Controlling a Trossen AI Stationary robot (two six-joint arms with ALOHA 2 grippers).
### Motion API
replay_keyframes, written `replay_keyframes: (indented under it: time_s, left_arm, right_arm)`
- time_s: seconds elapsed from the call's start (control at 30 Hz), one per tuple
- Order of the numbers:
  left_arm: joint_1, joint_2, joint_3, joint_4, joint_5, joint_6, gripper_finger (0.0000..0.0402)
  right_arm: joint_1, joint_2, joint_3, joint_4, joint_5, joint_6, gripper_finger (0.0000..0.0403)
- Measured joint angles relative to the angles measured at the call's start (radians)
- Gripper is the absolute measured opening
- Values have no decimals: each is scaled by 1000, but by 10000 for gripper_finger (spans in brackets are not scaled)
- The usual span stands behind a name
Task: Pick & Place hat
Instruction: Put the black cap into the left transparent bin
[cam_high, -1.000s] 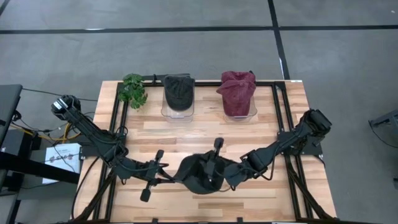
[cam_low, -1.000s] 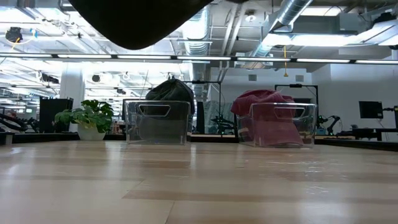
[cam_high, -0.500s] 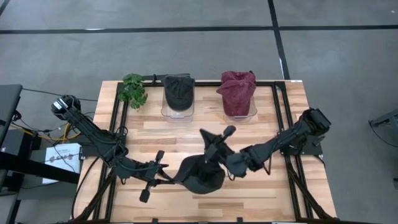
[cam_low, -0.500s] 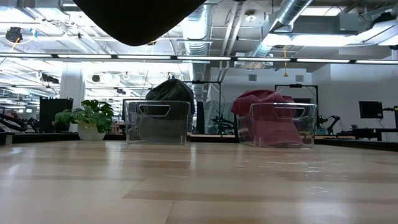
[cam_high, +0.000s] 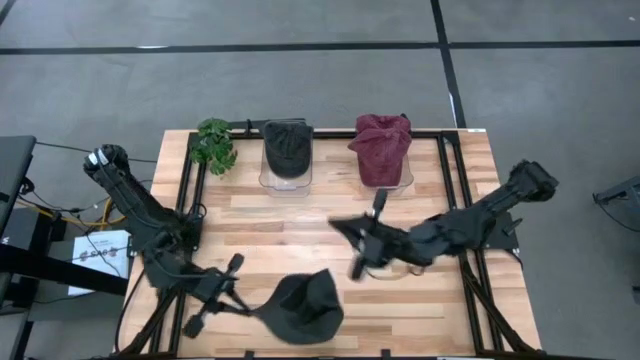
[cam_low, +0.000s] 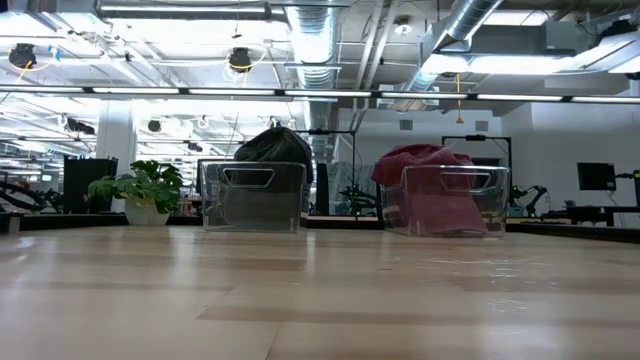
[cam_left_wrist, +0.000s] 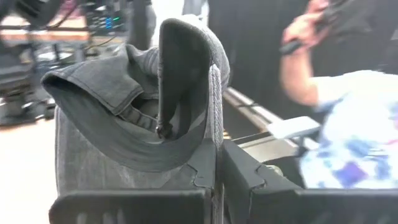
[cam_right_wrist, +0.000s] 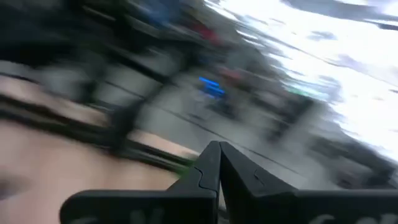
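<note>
Holding dark hat (cam_high: 302, 308) by brim edge, left gripper (cam_high: 243, 309) pinched tight, near front table edge. Hat hangs out past fingertips, toward table centre. Right gripper (cam_high: 362, 243) closed, empty, mid-table, clearly farther. Dark-hat bin (cam_high: 285, 180) lies far across table.

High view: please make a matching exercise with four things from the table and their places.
Things:
1. dark grey hat
2. red hat
3. plant
4. right pincer

Places:
A. far left corner of the table
B. right clear bin
C. shut and empty, above the table's middle
D. held by the left pincer, at the near edge

Pairs: 1-D, 2-B, 3-A, 4-C
</note>
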Motion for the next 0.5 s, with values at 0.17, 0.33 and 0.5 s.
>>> replay_keyframes:
  time_s: [0.17, 0.33, 0.5]
  left_arm:
    - [-87, -30, 0, -10, -1, 4, 14]
    - [-133, -27, 0, -16, -26, 6, 15]
    - [-133, -13, 0, -22, -54, 7, 16]
  right_arm:
    - [48, -73, 0, -302, -406, 230, 0]
    - [102, -14, 1, -357, -543, 319, 0]
    - [144, 72, 0, -340, -536, 298, 0]
